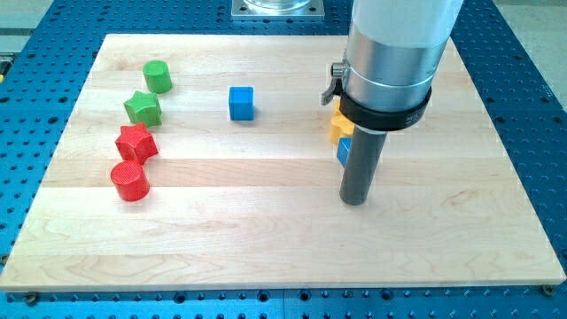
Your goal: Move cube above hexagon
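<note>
Blue cube (241,103) well left of my tip (355,200); hexagon possibly hidden behind rod; no claw.

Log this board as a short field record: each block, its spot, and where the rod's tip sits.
blue cube: upper middle, standing alone
green cylinder: upper left
green star: just below the green cylinder
red star: below the green star
red cylinder: lowest on the left
yellow block: partly hidden behind the rod, shape unclear
blue block: sliver at the rod's left edge
my tip: right of centre, just below those two blocks
</note>
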`<action>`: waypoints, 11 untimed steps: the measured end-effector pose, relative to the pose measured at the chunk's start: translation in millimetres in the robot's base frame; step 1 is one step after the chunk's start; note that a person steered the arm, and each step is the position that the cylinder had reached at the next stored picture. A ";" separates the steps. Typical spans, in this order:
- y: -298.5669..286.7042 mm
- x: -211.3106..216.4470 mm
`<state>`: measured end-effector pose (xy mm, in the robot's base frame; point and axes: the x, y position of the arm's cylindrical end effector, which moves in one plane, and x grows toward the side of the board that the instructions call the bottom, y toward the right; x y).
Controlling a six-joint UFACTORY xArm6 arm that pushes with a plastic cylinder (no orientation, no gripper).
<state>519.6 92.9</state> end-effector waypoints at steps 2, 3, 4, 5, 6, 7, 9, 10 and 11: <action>3.6 -19.8; -7.0 -19.8; -9.0 -18.9; -58.7 -12.0; -131.7 -44.8; -170.4 -85.8; -153.9 -137.9; -139.7 -168.7; -173.6 -168.0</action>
<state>351.6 -80.7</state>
